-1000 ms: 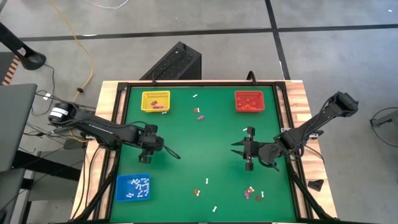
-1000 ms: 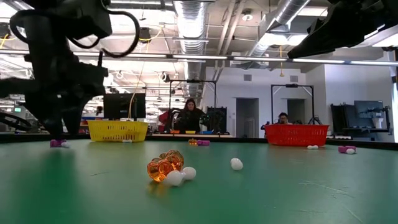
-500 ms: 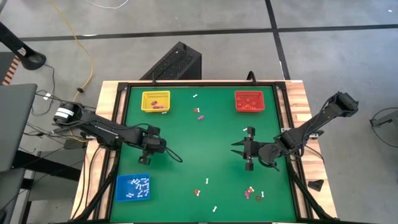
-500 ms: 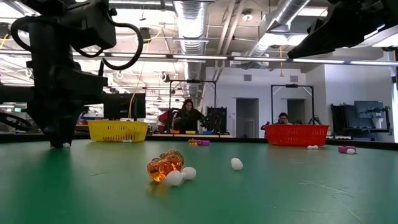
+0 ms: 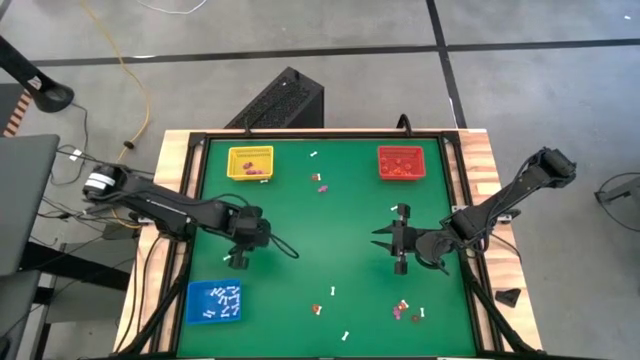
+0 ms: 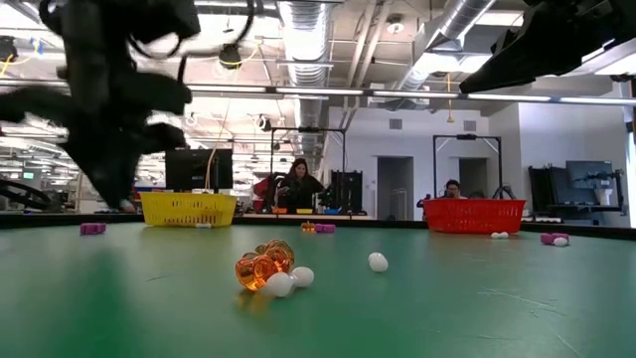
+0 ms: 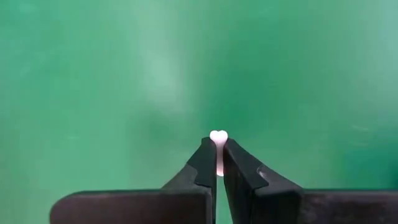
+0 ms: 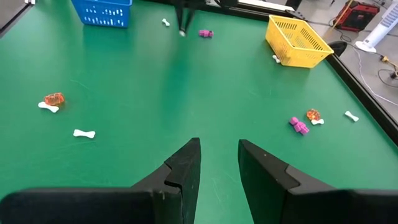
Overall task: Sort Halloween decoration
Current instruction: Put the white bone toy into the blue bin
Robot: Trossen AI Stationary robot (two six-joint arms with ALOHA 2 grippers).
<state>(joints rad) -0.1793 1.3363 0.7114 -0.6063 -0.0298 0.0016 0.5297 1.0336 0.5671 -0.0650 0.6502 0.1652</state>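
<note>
The Halloween decoration lies scattered on the green table: white bone-like sticks, a purple piece and an orange one with white bits. My left gripper hangs above the table's left half, between the yellow tray and the blue tray. It is shut on one white bone. My right gripper stands open over the right half, nothing between its fingers. My left gripper pinches the white bone by its shaft between its two fingertips, the fingers coming from above and pointing down. The bone's knobbed end sticks out past the tips. In the low view the gripper hangs clear of the table.
A red tray sits at the far right with red pieces in it. A purple piece lies on the table below my left gripper. More trinkets lie near the front edge. People are in the room behind the table.
My left gripper has dropped to the table, shut on the white bone and risen again, lifting the bone clear of the table. The purple piece beside it has stayed where it was.
</note>
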